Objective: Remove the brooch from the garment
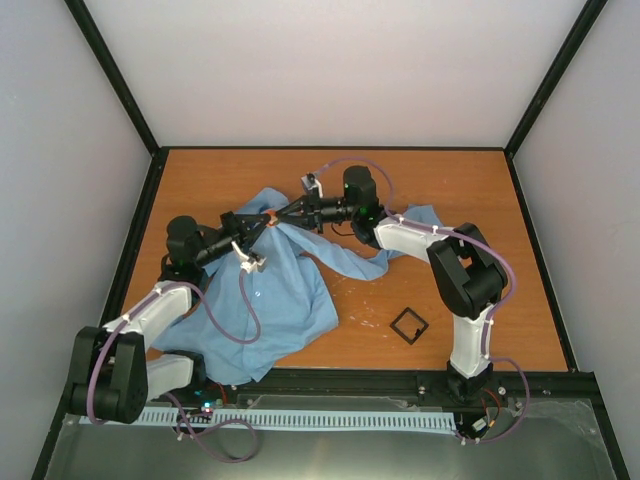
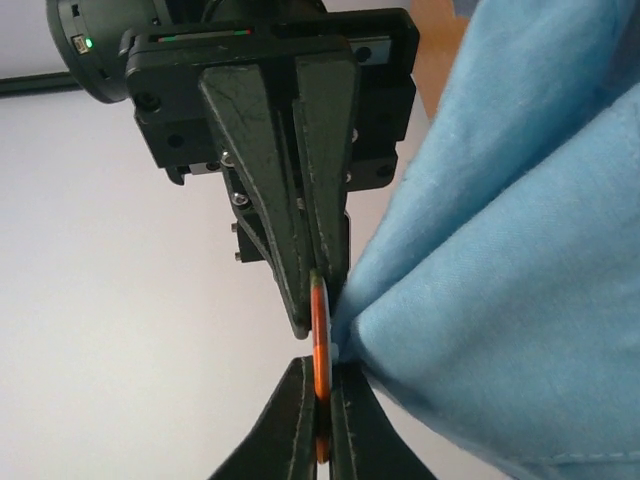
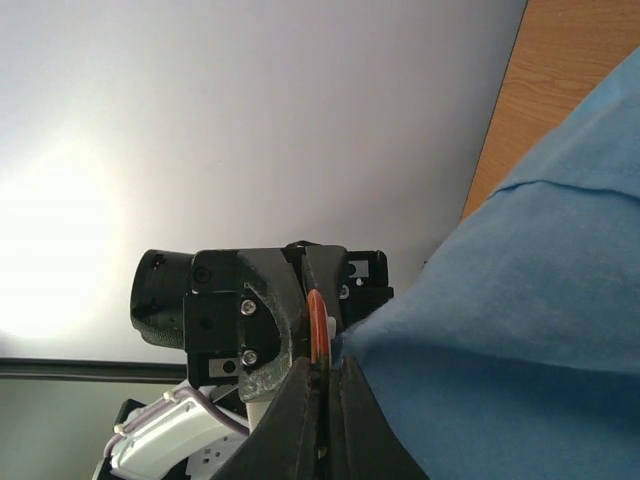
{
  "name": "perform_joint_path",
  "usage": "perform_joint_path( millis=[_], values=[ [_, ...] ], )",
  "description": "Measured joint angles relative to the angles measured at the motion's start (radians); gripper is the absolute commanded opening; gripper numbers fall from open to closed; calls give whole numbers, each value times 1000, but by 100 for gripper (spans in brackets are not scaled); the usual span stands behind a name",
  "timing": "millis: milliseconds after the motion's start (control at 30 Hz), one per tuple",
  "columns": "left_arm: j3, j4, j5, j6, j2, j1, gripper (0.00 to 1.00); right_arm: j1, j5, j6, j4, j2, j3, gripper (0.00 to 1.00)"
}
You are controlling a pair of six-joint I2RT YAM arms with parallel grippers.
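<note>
Dark jaws fill the foreground of each wrist view, meeting tip to tip above the middle of the bench (image 1: 480, 200). Those of the left arm (image 1: 150, 310) are pressed together on one edge of the brooch (image 2: 320, 345), and those of the right arm (image 1: 460, 275) on the opposite edge. The little disc shows edge-on as an orange-brown sliver pinched between the two pairs. Whether either pair also nips a fold of cloth I cannot tell.

The garment (image 1: 285, 300), a pale blue shirt, is drawn up to a peak right against the brooch. From there it hangs down to the bench, where most of it lies crumpled near the left arm.

By my reckoning the task is about halfway. The brooch is gripped from both sides but is not yet off the fabric. Parting it from the shirt and carrying it clear is what is left.

A small black square frame (image 1: 409, 325) lies on the bare wood well apart from the shirt, out of the way. The crowded jaws and the cloth pressed beside them look like the only hindrance.
</note>
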Motion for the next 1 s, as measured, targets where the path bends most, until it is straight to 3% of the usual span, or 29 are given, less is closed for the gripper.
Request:
perform_joint_path(
  millis=[67,133,267,400,633,800,1000],
  values=[
    [0,-3,-8,-23,-10,0,1,0,1,-3,-2,0,4,3],
    [1,-27,-17,-40,-26,-2,1,0,0,-5,-5,0,9,12],
    [72,-246,-19,-89,-74,-3,1,-8,-2,-43,-37,0,24,49],
    [286,-557,-64,-291,-28,-16,1,-79,47,-148,-98,-36,25,67],
    [966,-1070,-129,-843,333,1,1,-242,230,-518,-344,-249,85,71],
    [1239,-1347,-47,-1120,499,15,1,-220,300,-769,-448,-364,120,70],
    [1479,-1520,54,-1265,583,13,1,-203,329,-934,-470,-470,49,69]
  ],
)
